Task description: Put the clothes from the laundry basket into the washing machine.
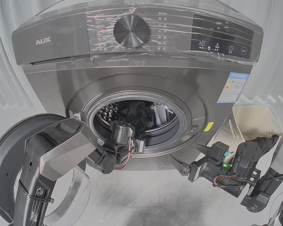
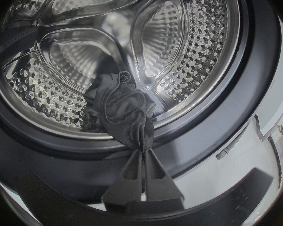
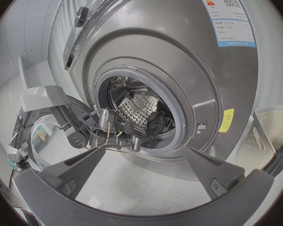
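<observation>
The grey washing machine stands with its round opening uncovered. My left gripper is at the opening's lower rim, shut on a black garment that bunches up just inside the steel drum. In the left wrist view the fingertips pinch a fold of the garment over the dark door seal. My right gripper hangs open and holds nothing, low in front of the machine, right of the opening. The cream laundry basket stands to the machine's right, with its perforated walls showing.
The machine's door is swung wide open on the left, behind my left arm. Pale floor lies in front of the machine. The right wrist view takes in my left gripper at the opening and the basket.
</observation>
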